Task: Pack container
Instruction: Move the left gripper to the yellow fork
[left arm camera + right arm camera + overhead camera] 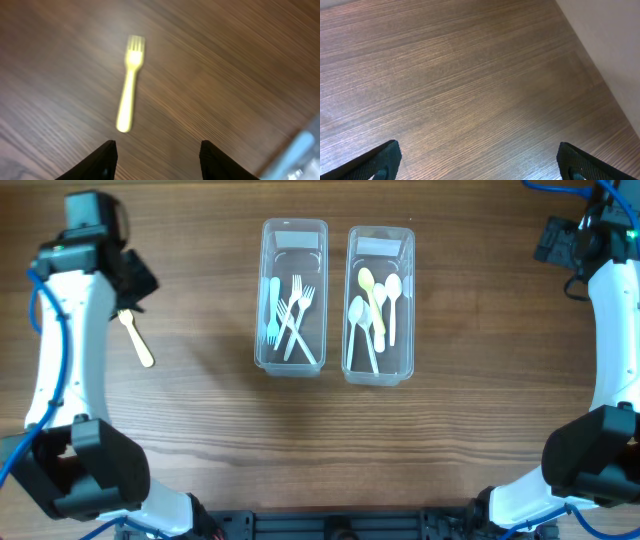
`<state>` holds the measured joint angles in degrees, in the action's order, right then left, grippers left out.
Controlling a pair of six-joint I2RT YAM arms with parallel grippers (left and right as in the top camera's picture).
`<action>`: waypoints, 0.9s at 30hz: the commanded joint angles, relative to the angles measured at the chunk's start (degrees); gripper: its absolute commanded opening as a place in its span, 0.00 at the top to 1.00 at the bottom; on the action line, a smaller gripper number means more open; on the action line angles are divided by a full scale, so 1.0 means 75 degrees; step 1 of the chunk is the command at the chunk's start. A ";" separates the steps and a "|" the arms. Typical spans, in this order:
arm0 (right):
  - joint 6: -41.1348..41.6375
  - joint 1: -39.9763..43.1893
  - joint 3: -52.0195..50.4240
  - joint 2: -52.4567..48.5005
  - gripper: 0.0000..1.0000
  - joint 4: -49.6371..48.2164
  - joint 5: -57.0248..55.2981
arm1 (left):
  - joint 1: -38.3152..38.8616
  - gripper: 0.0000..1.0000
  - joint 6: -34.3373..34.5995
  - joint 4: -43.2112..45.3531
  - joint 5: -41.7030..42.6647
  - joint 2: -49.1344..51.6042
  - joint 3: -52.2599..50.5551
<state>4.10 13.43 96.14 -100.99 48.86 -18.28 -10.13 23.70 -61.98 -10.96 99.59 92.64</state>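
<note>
Table (pixel 200 440): dark brown, fine streaked grain. Fork (pixel 129 90): pale yellow. Bin (pixel 263 280) nearest the fork: clear, white forks (pixel 297 310) inside.

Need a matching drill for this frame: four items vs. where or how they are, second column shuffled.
Column A
1. yellow fork
2. left container
3. right container
4. right fingers

Column B
a. holds spoons
b. lies loose on the table
c. holds forks
d. spread apart, nothing between them

Pairs: 1-b, 2-c, 3-a, 4-d
</note>
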 commanded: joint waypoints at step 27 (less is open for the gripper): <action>0.0055 -0.0038 0.0064 -0.0064 0.00 0.0000 -0.0128 | -0.1116 0.64 -0.0099 0.2562 0.0079 0.1856 -0.1626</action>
<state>4.08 13.43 96.14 -100.99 48.88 -18.31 -18.35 24.53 -43.64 -11.29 110.93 80.71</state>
